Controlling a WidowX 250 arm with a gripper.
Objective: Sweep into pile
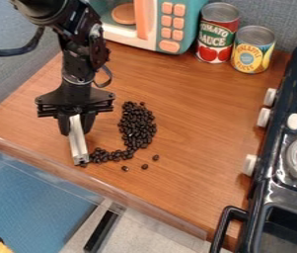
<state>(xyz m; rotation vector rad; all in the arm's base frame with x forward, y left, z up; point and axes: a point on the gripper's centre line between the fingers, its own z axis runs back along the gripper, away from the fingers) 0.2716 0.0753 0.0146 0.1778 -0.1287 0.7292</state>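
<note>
the dark beans [137, 129] lie on the wooden counter [200, 116], most of them in a long heap, with a thin tail of them curving off its lower end toward the left of the view. three loose beans sit just beside the heap, past its lower end.

the gripper [76, 129] is to the left of the heap and hangs over the counter. its fingers are clamped on a pale bar [79, 146], which slants down so that its lower end comes to the tip of the tail; whether it touches the beans there, i cannot tell.

as for what hems the heap in: above it in the view, well apart, stands a teal and cream toy microwave [170, 27] with orange buttons. to the upper right of the heap are a red can [218, 29] and a yellow and blue can [253, 49], both upright and close together. well to the right of the heap is the black stove [269, 188], its pale knobs [263, 117] facing the beans and its dark handle [224, 225] jutting out at the lower right. below the heap, a clear strip [121, 192] runs along the counter's edge, with the loose beans between the two.
</note>
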